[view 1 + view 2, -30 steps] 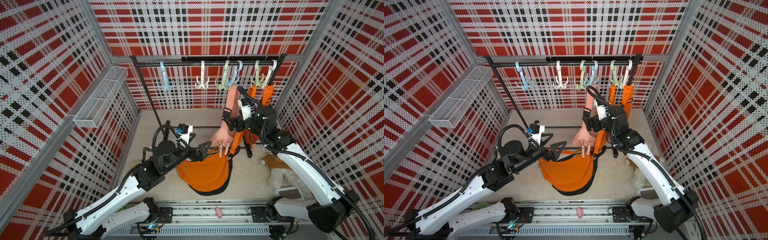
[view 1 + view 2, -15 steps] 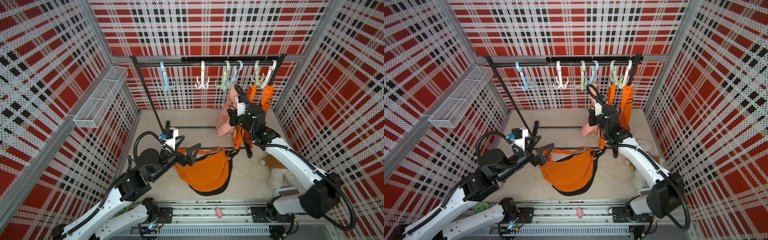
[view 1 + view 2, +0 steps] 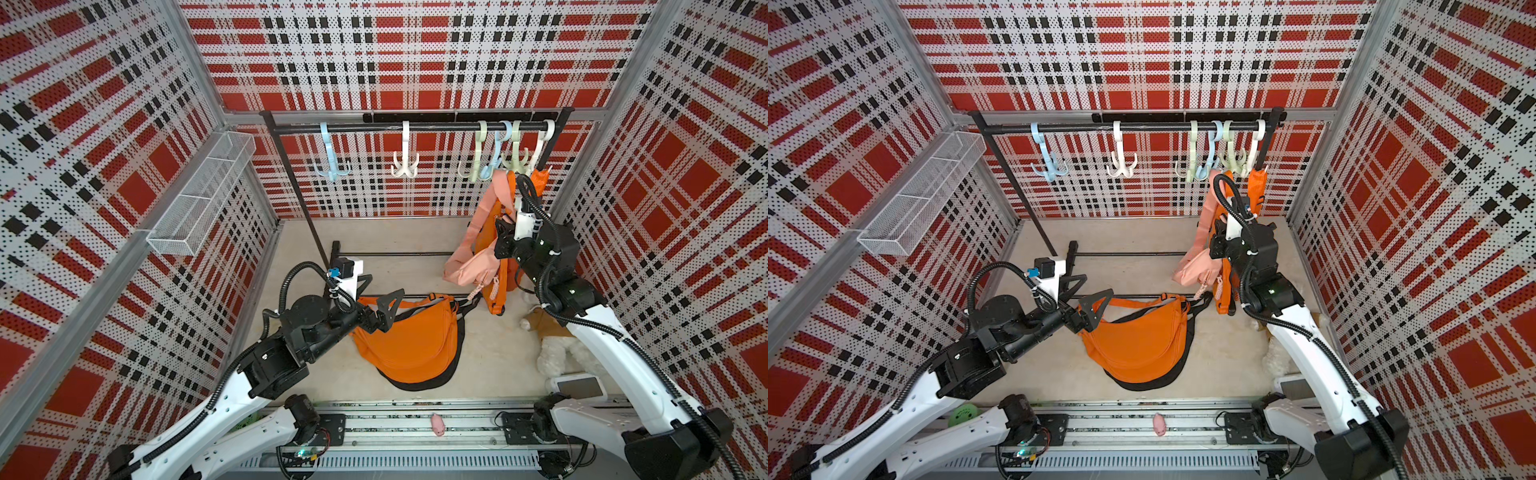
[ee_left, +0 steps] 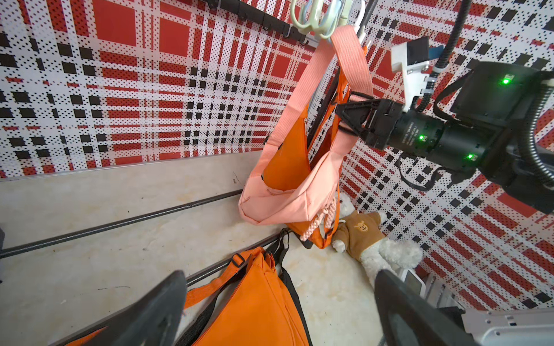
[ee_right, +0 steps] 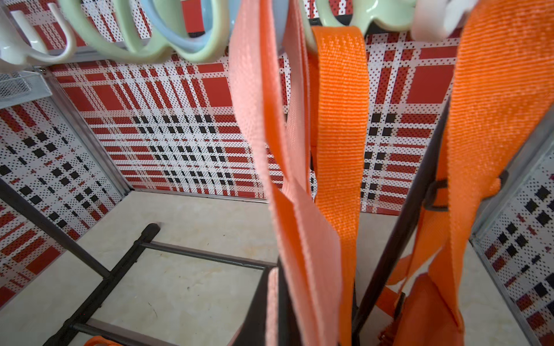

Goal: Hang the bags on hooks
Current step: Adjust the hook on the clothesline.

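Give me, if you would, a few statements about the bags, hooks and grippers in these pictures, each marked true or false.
1. The left gripper is open and holds nothing. True.
2. The orange bag below it hangs from a hook. False: it lies on the floor.
3. The right gripper is shut on the pink bag's strap. True.
4. The plush toy hangs from a hook. False: it lies on the floor.
5. Every hook carries a bag. False: the leftmost light blue hook and the white hook beside it are bare.
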